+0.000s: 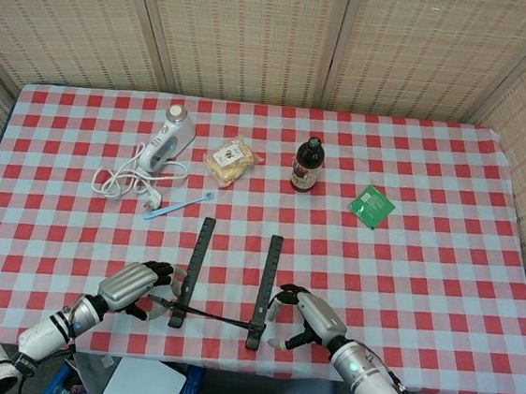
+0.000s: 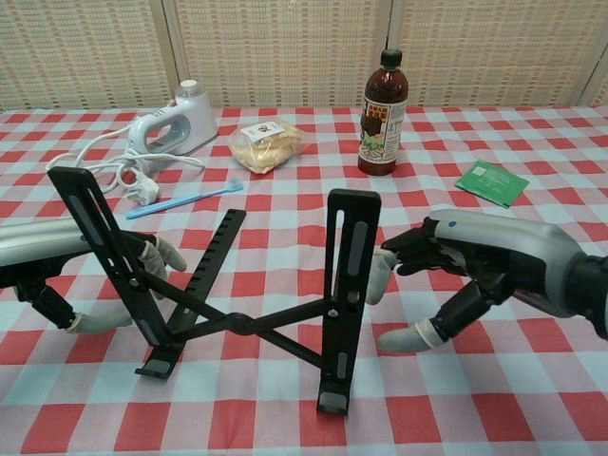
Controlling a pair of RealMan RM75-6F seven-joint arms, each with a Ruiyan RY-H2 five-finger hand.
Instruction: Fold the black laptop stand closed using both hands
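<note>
**Stand still open, a hand at each upright**

Stood unfolded near the front edge of the table (image 1: 480,276): the black laptop stand (image 1: 225,287) (image 2: 233,318), two slotted uprights joined low down by crossed bars, feet planted on the red-and-white checked cloth.

Pressed against the outer side of the left upright: the left hand (image 1: 131,287) (image 2: 57,261), pale fingertips (image 2: 171,255) curled toward the bar from behind. Partly hidden by the upright in the chest view, so could not tell whether closed around it or merely leaning on it.

Sat just beside the right upright: the right hand (image 1: 303,312) (image 2: 456,275), fingers apart and bent, nothing clamped between them. Reached the edge of the upright or very nearly: one light fingertip (image 2: 377,277); contact could not be confirmed. Hung lower and clear of the stand: the thumb.

Lay farther back on the cloth, well apart from the stand: a white hand mixer (image 1: 170,138) (image 2: 176,122) with its cord coiled alongside, a blue toothbrush (image 1: 179,205) (image 2: 185,200), a bagged snack (image 1: 231,161) (image 2: 266,142), a dark bottle (image 1: 307,166) (image 2: 384,112) standing upright, and a small green packet (image 1: 371,207) (image 2: 491,182) off to the right.
</note>
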